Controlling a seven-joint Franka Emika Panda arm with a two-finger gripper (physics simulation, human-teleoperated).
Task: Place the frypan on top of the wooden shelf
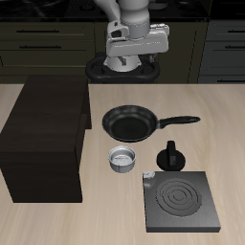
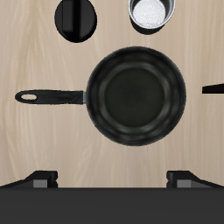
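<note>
We see the round black frypan [image 1: 129, 122] on the table, beside the big dark wooden shelf [image 1: 48, 139], our grey gripper [image 1: 135, 57] hovering behind it

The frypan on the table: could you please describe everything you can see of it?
The frypan is round, shallow and black with a faint sheen, and empty. Its long straight black handle has a hole at the end. It lies flat on the light wooden table, beside the wooden shelf and a small metal bowl. Nothing touches it.
</note>
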